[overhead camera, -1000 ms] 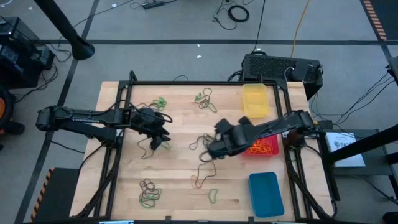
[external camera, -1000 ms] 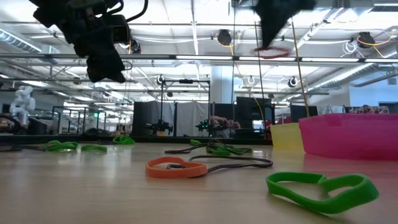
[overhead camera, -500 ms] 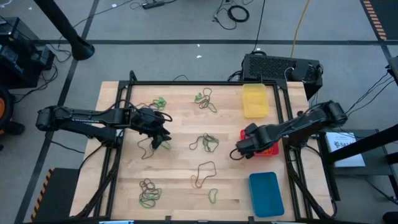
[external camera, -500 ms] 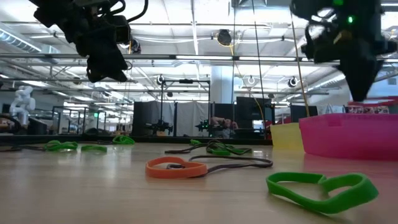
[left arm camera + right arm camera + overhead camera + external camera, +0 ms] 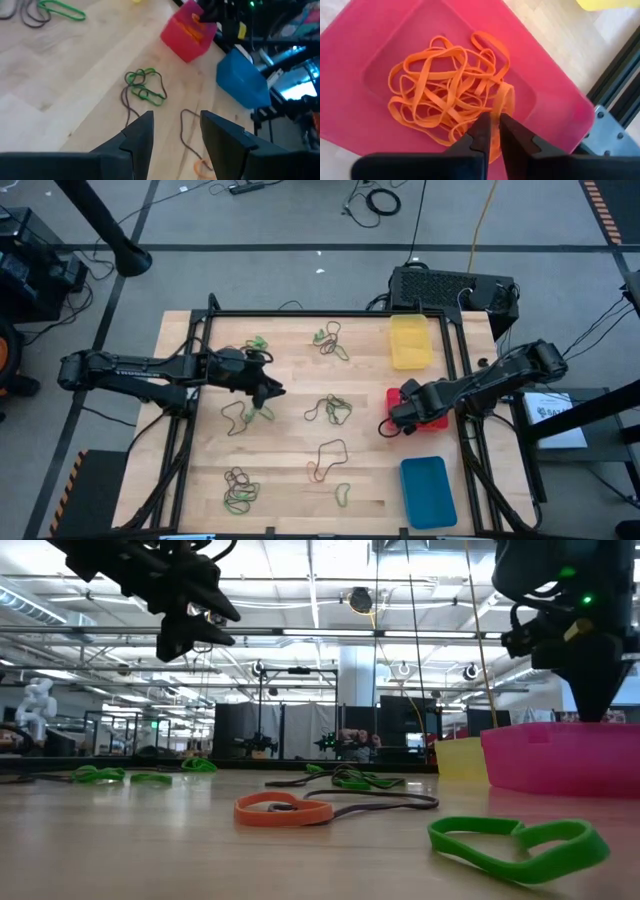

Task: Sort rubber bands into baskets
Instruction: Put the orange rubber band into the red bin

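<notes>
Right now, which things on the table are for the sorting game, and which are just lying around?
For the sorting:
- rubber bands loose on the table
- orange bands already in the red basket
- yellow basket
- blue basket
- right gripper over the red one
- left gripper

Just lying about:
- black box
- floor cables

Bright, even overhead light from ceiling strip lamps (image 5: 330, 632); soft shadows on the pale wooden table (image 5: 290, 480); the left wrist view is blurred.
</notes>
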Robot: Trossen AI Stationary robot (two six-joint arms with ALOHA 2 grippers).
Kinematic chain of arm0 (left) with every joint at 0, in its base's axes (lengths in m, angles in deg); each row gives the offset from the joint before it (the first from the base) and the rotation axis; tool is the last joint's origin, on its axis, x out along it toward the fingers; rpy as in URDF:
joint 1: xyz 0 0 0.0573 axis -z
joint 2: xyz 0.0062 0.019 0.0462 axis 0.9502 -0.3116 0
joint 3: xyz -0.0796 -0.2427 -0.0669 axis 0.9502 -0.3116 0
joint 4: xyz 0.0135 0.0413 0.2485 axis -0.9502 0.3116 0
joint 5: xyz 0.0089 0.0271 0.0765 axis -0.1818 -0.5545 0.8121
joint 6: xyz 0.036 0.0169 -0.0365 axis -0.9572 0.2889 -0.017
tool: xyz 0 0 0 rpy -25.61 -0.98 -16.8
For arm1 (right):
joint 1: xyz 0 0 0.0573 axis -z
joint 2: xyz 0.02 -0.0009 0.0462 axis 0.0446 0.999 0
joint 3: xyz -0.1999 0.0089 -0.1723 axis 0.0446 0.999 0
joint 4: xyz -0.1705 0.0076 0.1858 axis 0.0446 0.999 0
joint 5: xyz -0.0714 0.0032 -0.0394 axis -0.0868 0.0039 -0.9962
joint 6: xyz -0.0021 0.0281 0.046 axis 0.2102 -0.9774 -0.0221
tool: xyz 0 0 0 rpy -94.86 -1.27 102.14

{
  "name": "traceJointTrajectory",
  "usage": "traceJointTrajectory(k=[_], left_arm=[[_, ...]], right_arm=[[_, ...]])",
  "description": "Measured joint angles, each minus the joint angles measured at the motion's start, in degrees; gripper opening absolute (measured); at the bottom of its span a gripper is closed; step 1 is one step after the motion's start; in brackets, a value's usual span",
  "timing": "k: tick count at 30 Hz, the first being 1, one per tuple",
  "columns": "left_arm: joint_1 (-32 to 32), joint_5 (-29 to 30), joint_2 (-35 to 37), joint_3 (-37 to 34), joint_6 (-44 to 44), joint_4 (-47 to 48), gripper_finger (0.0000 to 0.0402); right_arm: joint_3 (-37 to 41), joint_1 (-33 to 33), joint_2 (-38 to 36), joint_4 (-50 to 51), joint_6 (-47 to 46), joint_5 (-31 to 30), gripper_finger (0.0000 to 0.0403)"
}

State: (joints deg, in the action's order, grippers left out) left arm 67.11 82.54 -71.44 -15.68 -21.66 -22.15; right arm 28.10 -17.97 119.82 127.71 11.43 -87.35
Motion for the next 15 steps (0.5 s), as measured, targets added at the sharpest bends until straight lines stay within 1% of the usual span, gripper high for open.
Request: traceJointTrajectory(k=[9, 11, 15], left_arm=[[0.0, 1.8, 0.0, 0.0, 7.9, 0.0, 0.0169], [0.1, 1.8, 0.0, 0.0, 8.6, 0.0, 0.0169], [1.4, 2.9, 0.0, 0.0, 11.5, 0.1, 0.0169]], right_arm=[[0.0, 1.4, 0.0, 0.6, 9.6, 0.5, 0.0097], [0.0, 1.6, 0.0, 0.4, 11.4, 0.5, 0.0111], [-0.9, 1.6, 0.0, -3.6, 14.3, 0.5, 0.0134]])
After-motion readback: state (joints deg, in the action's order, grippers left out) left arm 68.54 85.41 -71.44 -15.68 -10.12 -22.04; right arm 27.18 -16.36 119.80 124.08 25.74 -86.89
